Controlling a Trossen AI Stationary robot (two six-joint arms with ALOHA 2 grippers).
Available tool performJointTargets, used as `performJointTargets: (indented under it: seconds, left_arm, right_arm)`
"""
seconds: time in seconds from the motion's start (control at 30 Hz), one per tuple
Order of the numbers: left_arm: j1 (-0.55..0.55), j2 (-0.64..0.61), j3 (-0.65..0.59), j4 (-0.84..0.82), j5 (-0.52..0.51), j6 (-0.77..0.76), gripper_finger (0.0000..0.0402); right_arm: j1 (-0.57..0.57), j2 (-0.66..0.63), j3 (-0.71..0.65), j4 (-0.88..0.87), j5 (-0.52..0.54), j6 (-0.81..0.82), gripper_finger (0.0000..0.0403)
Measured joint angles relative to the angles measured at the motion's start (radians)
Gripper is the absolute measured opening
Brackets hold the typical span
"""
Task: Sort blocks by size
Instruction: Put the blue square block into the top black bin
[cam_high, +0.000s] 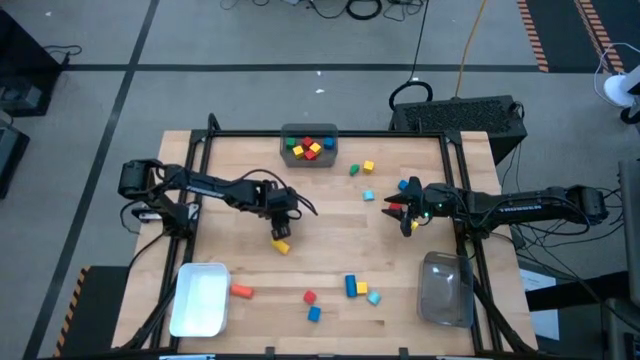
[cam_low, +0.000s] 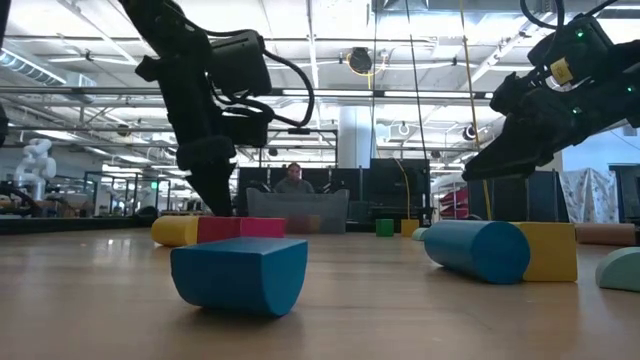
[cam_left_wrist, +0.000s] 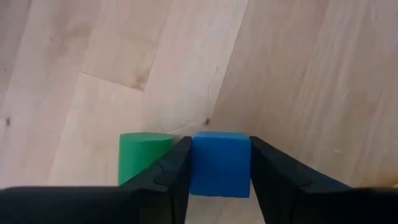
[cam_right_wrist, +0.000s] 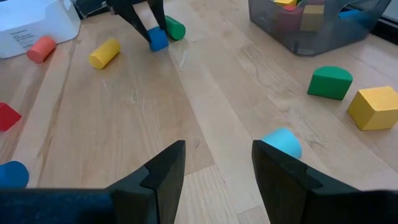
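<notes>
- As the left end effector (cam_left_wrist: 221, 177) stands low over the counter (cam_left_wrist: 298, 68), its two dark fingers (cam_left_wrist: 171, 171) press against opposite flat sides of a blue cube (cam_left_wrist: 220, 163), so it is clenched on that block, which rests on the wood directly between them.
- A green block (cam_left_wrist: 142, 155) with a rounded top sits just beside one finger, on its outer side, near enough that it could be nudged when the cube comes up.
- The cube looks solid and stiff, probably light, with smooth painted faces that may be slightly slippery; the judgement is that a squeeze on two parallel faces, centred as it is now, is the safest hold, and nothing about it looks fragile.
- The right end effector (cam_right_wrist: 214, 171) hovers above the counter with its fingers apart and nothing between them, released; a cyan rounded block (cam_right_wrist: 283, 142) lies just ahead of one fingertip.
- That cyan piece would likely roll if taken across its curve, so its flat ends are the better place to take hold.
- Farther ahead of the right end effector lie a yellow cube (cam_right_wrist: 375, 107) and a green half-round block (cam_right_wrist: 329, 82), with a grey bin (cam_right_wrist: 311, 28) of blocks beyond.
</notes>
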Motion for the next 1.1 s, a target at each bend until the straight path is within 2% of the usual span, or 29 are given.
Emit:
performJointTargets:
  seconds: [0.27,0.43,0.83,1.1]
  left_arm:
    - [0.009,0.0,0.003,0.045,-0.005,0.008,0.0131]
    - [0.052,0.0,0.043,0.041,-0.008,0.051,0.0131]
    - [0.243,0.0,0.214,0.085,-0.018,0.186,0.0131]
    - [0.385,0.0,0.244,0.189,0.022,0.194,0.0131]
  right_arm:
    - [0.0,0.0,0.0,0.0,0.0,0.004,0.0176]
    - [0.0,0.0,0.0,0.001,0.002,0.005,0.0176]
    - [0.0,0.0,0.0,0.001,0.004,0.005,0.0176]
    - [0.0,0.0,0.0,0.001,0.005,0.0,0.0176]
